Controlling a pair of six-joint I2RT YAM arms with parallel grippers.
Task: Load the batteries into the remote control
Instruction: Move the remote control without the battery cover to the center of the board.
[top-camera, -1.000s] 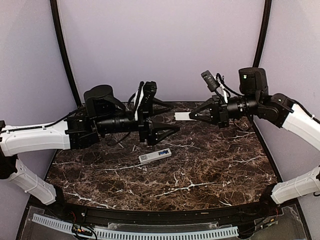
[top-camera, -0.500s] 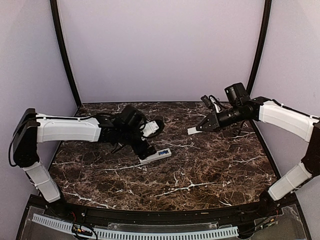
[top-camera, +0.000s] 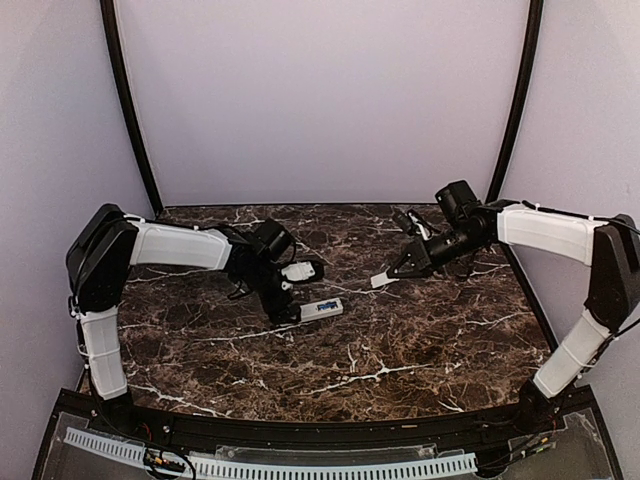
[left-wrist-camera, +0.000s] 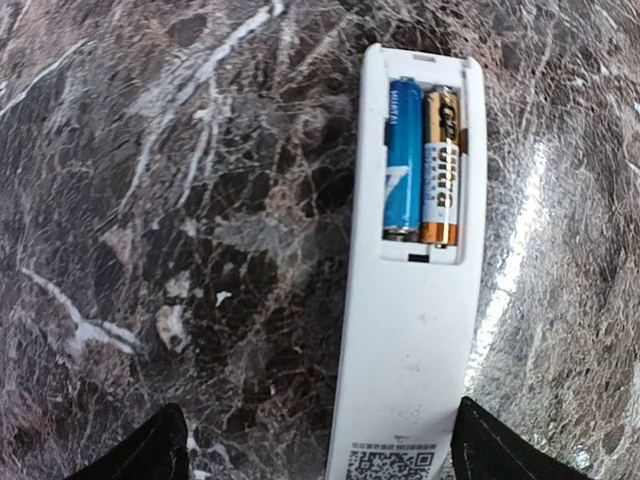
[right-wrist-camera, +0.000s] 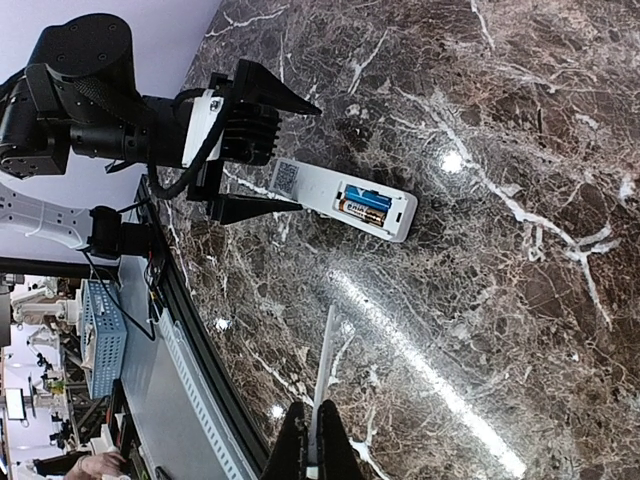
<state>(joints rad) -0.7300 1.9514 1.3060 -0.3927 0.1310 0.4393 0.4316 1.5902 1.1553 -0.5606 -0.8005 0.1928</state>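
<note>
On the left, the left claw (left-wrist-camera: 322, 455) hangs low over the counter (top-camera: 420, 350). Its two fingers are spread wide, one on each side of the remote (left-wrist-camera: 410, 340). They hold nothing, and I cannot tell if they touch it.

The remote lies flat on the counter, back side up, a bit left of the middle. Its slot (left-wrist-camera: 422, 160) is open, at the end far from the left claw. The batteries (left-wrist-camera: 405, 160) are both in the slot, side by side. One is blue and one is gold and black. So the loading looks done, and I think only the lid is left to put on.

The remote looks light and stiff. It is smooth plastic on a shiny counter, so it may slide when pushed. A good place to hold it is by the two long sides, near the end with the printed code, away from the open slot. The batteries are small and round. They could roll or pop out if the remote tips, so it should be kept flat.

On the right, well apart from the remote, the right claw (right-wrist-camera: 312, 445) is pinched tight on the cover (right-wrist-camera: 324, 380). It holds this thin flat piece by one end, well above the counter. The cover looks very light and easy to drop or bend, so it needs a soft push.
</note>
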